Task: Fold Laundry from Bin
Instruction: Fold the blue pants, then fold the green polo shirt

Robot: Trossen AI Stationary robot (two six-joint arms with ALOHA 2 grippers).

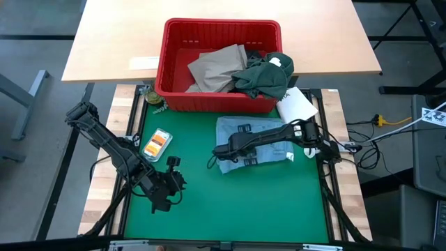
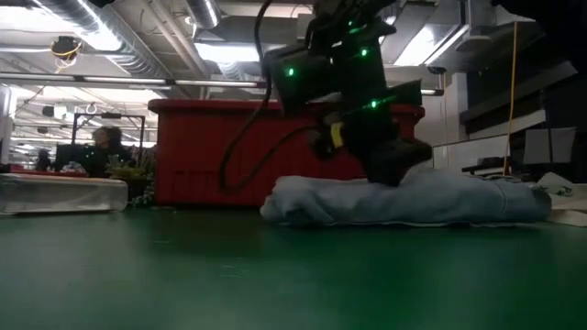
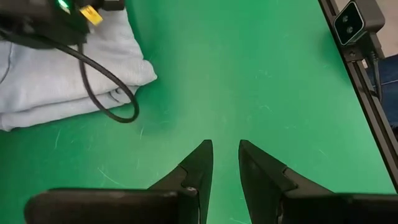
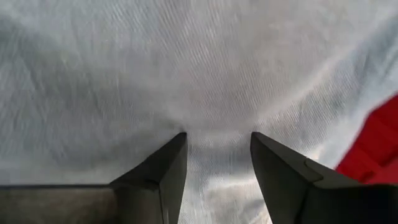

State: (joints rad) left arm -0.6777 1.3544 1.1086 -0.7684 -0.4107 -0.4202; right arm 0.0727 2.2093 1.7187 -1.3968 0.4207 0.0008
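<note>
Pressing on the light blue garment [image 1: 259, 143], the right gripper [image 4: 217, 146] stands open; fingertips touching cloth.

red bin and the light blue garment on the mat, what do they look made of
Red bin: likely rigid moulded plastic, judging by its ribbed walls and rolled rim. Light blue garment: soft woven or knit cloth, matte, with fine ribbed texture visible in the right wrist view; the fibre cannot be told.

A folded garment [image 1: 256, 143] lies on the mat [image 1: 230, 202] just near of the bin [image 1: 219, 66], which holds more clothes [image 1: 240, 70]. The right hand [image 1: 221, 152] rests on the garment; the left hand [image 1: 162, 202] is at the near left.
</note>
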